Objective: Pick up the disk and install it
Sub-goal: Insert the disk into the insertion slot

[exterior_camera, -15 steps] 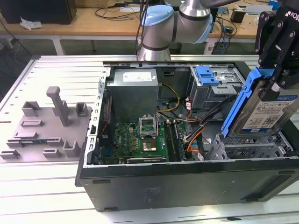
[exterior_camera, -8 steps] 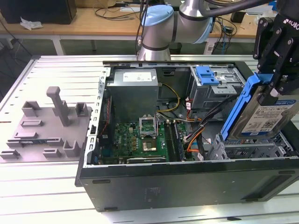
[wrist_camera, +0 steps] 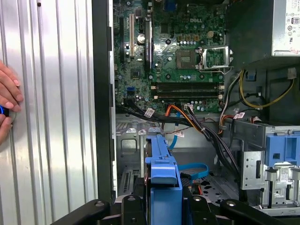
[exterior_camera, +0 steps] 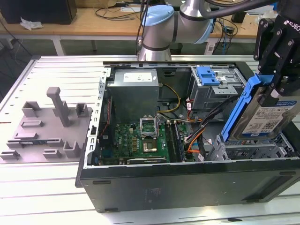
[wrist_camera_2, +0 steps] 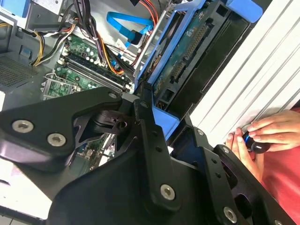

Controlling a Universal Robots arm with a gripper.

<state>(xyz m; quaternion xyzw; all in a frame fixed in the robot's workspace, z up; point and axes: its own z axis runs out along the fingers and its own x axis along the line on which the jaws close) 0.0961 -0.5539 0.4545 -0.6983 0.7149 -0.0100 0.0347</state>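
The black metal gripper [exterior_camera: 275,90] is clamped shut on the disk [exterior_camera: 263,117], a flat silver slab with a white-and-blue label, framed in glossy blue plastic; it hangs tilted on edge at the exterior view's right, over the bare steel bay at that end of the open black tower case [exterior_camera: 187,187]; inside the case lie a green motherboard [exterior_camera: 140,140], a boxy grey power supply [exterior_camera: 136,79] and bundled cables [exterior_camera: 197,133]; the ribbed aluminium table [exterior_camera: 56,70] carries a matte grey moulded fixture [exterior_camera: 47,126] at the left; in the second wrist view a person's hand [wrist_camera_2: 262,133] lies on the ribs.
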